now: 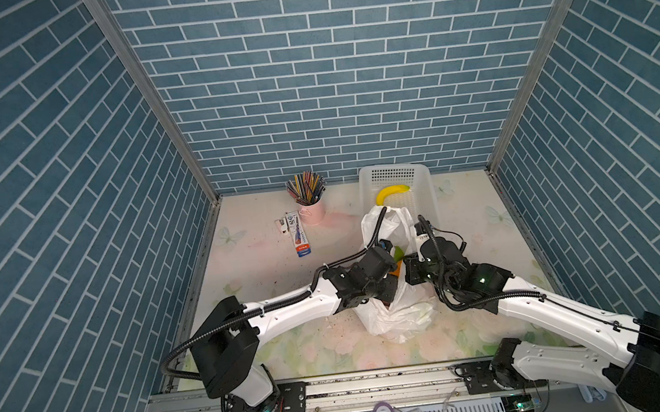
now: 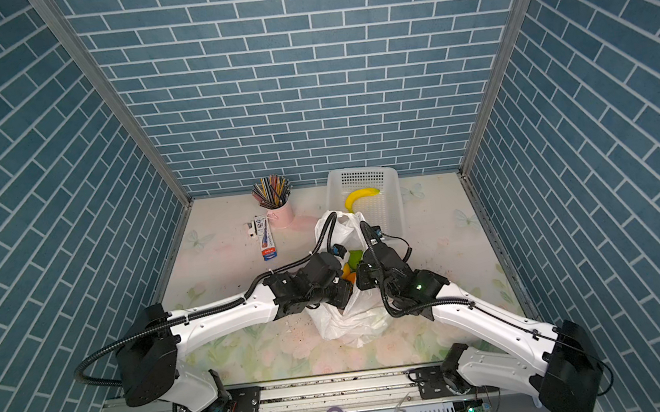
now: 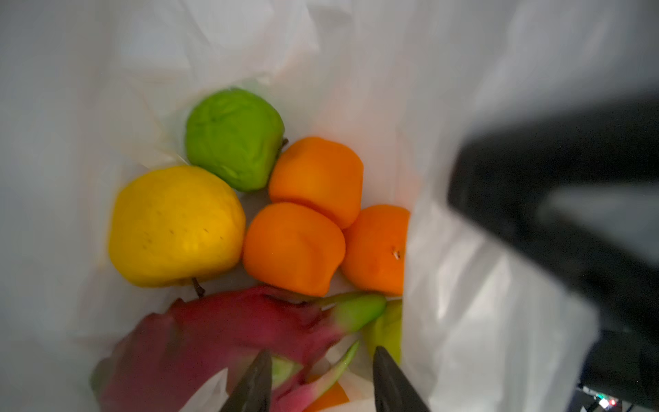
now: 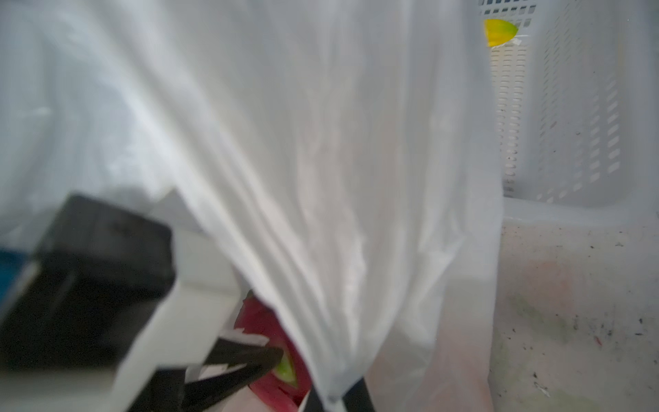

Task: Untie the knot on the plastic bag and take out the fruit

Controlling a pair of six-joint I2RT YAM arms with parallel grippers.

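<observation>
Left tool [image 3: 322, 356] tips apart over dragon fruit [image 3: 221, 328]; right tool [image 4: 333, 396] clamped on the plastic bag [image 4: 321, 178].

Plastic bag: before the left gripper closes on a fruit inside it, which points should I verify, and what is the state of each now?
1. Plastic bag mouth open, oranges visible inside: ok.
2. Right gripper shut on the bag's film, film taut: ok.
3. Left gripper inside the bag, jaws apart: ok.
4. Dragon fruit centred between the jaws: not ok, mostly to one side.
5. Basket has room: ok, only a banana inside.
</observation>
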